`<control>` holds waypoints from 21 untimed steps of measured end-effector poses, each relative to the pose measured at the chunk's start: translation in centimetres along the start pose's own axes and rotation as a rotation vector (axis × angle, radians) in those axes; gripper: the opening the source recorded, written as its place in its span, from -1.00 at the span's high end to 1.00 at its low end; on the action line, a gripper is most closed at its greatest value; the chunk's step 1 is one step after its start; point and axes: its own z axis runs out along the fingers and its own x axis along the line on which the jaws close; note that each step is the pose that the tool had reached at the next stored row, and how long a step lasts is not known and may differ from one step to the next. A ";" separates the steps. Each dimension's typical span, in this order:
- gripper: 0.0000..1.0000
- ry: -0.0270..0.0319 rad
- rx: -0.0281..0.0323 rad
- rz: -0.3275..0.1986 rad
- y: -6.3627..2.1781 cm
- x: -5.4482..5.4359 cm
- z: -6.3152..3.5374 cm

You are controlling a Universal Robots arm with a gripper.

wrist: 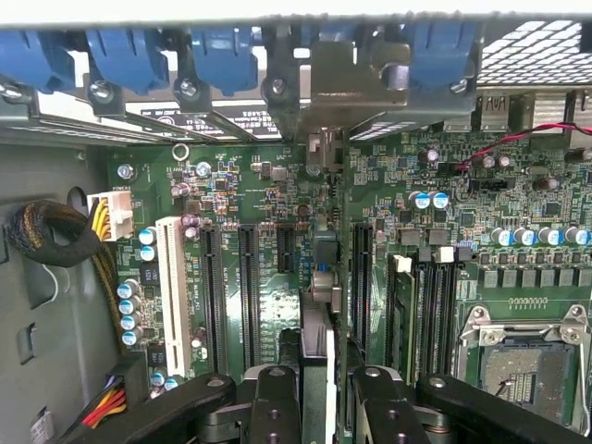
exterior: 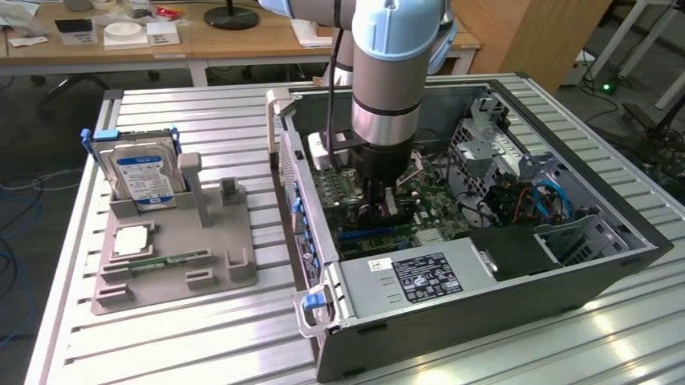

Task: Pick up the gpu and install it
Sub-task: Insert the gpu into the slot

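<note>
The gpu (wrist: 317,305) stands on edge between the tool's (wrist: 319,393) two fingers (wrist: 274,407), which are closed narrowly on it. In the wrist view it is seen edge-on, a thin dark card with its pale bracket (wrist: 326,148) at the far end, up against the blue latches (wrist: 222,55) of the case's rear wall. It hangs just above the motherboard (wrist: 250,213), in line with the gap between the black slots (wrist: 248,287) and the slot (wrist: 363,277) beside the memory sockets; whether its edge has entered a slot I cannot tell.

In the exterior view the tool (exterior: 383,200) reaches down inside the open case (exterior: 578,277), over the motherboard (exterior: 434,212) near the power supply (exterior: 428,277). Outside the case, on the worktop (exterior: 192,337) toward the exterior view's left, a grey holder (exterior: 160,277) carries a hard drive (exterior: 144,178) standing upright and a memory stick (exterior: 160,262) standing on its long edge.
</note>
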 end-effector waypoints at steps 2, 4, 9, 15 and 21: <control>0.46 0.0000 0.0001 0.000 0.00 0.0 0.01; 0.46 -0.0001 0.0001 0.000 0.00 0.0 0.01; 0.46 -0.0001 0.0000 -0.001 0.00 0.0 0.01; 0.46 -0.0002 0.0000 -0.002 0.00 -0.1 0.03; 0.46 -0.0004 0.0000 -0.002 0.01 -0.1 0.11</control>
